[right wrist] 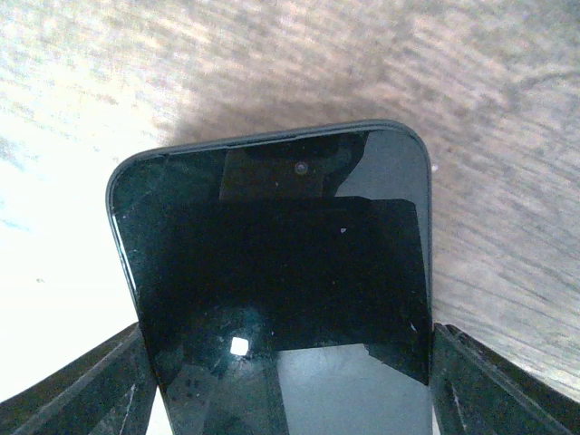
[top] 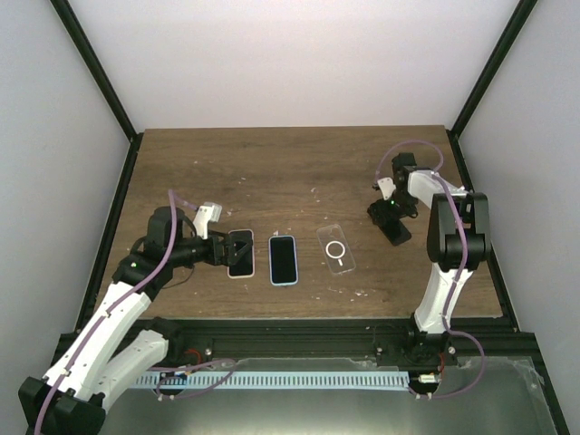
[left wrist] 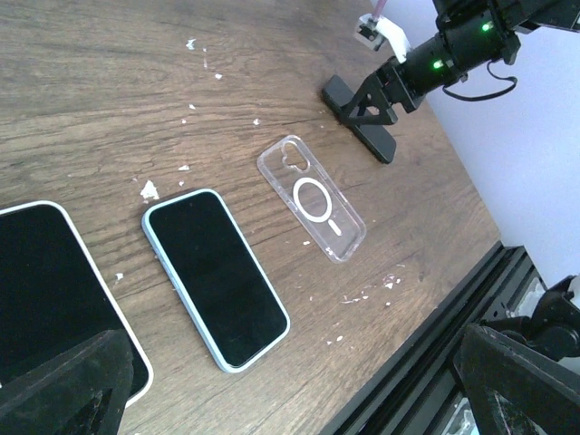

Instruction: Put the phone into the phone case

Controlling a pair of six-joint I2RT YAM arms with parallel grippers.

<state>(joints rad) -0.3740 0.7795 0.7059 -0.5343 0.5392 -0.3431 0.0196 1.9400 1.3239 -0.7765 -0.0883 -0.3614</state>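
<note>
Pickup stage, by the look of it: 3 phones out, and the right gripper point(top: 392, 223) pinches the dark phone point(right wrist: 281, 272) by its long edges, flat on the table point(top: 299, 163), near the empty clear case point(left wrist: 313, 197). The left gripper point(top: 234, 248) hangs spread wide over a white-edged phone point(left wrist: 54, 290), with a blue-edged phone point(left wrist: 216, 276) beside it. Next, I reckon: lift, square it over the case, press in.

You are looking down on the whole table point(top: 290, 163); left wrist is sharing the clear case point(left wrist: 311, 198), right wrist is crowding a black phone point(right wrist: 281, 272).
</note>
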